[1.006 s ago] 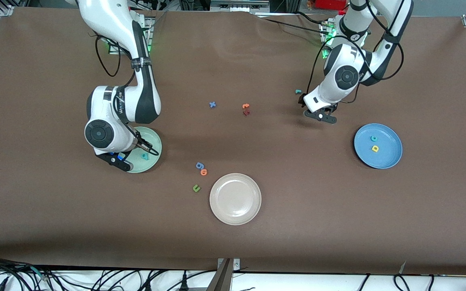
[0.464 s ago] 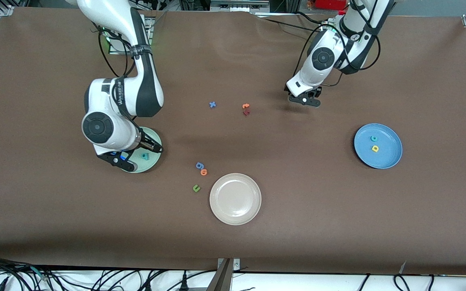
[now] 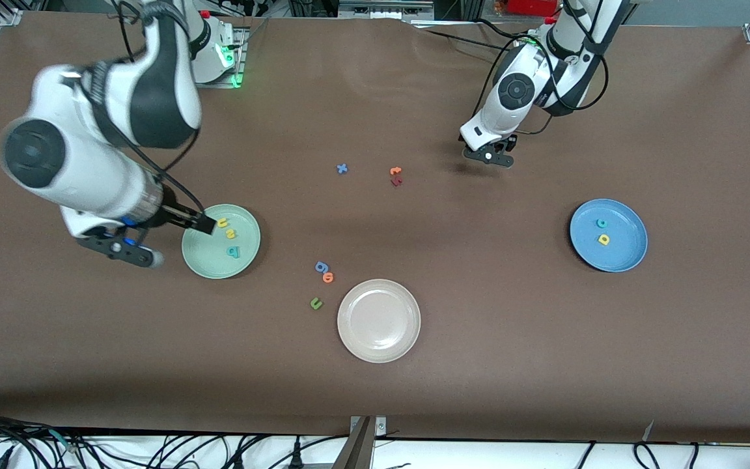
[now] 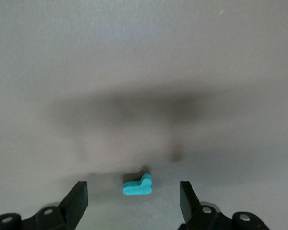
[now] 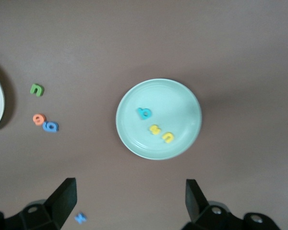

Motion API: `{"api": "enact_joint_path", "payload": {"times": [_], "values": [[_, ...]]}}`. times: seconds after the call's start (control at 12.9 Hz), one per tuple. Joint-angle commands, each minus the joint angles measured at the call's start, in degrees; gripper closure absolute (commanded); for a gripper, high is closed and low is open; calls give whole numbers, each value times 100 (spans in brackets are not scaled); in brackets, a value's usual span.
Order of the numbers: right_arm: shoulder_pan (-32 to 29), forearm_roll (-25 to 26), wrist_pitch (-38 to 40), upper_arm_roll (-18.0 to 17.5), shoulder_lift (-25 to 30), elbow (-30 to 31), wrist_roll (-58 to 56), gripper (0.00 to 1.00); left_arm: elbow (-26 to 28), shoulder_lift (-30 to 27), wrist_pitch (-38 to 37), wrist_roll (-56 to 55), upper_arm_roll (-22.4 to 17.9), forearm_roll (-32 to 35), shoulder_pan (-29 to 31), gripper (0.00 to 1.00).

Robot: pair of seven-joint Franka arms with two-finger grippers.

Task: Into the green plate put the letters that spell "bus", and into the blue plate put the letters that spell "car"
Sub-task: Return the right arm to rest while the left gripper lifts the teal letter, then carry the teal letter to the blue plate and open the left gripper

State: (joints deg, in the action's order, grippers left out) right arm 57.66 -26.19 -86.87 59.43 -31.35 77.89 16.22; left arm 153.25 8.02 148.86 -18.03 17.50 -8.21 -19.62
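Green plate [image 3: 204,264] on brown tabletop [image 3: 544,339]

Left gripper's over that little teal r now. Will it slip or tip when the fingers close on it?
The teal r lies flat on the table, so tipping seems unlikely. It looks tiny and probably light, so a finger touching first may nudge it sideways. The open left gripper brackets it roughly centred.

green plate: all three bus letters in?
Yes. The green plate holds the teal b, yellow s and yellow u.
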Motion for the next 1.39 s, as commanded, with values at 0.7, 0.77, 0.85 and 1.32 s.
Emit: {"api": "enact_joint_path", "payload": {"times": [0.7, 0.77, 0.85, 1.32], "values": [[-3949, 1971, 1147, -4316, 1303, -946, -401, 0, 56, 164, 179, -34, 34, -189, 37, 28], [-4469, 2595, 763, -5153, 1707, -368, -392, 0, 56, 217, 292, -34, 34, -189, 37, 28], [-4822, 2949, 220, -5648, 2233, 473, -374, 0, 56, 313, 441, -34, 34, -189, 37, 29], [-5650, 2927, -1543, -6250, 3416, 2424, -461, 0, 56, 402, 583, -34, 34, -181, 37, 44]]}}
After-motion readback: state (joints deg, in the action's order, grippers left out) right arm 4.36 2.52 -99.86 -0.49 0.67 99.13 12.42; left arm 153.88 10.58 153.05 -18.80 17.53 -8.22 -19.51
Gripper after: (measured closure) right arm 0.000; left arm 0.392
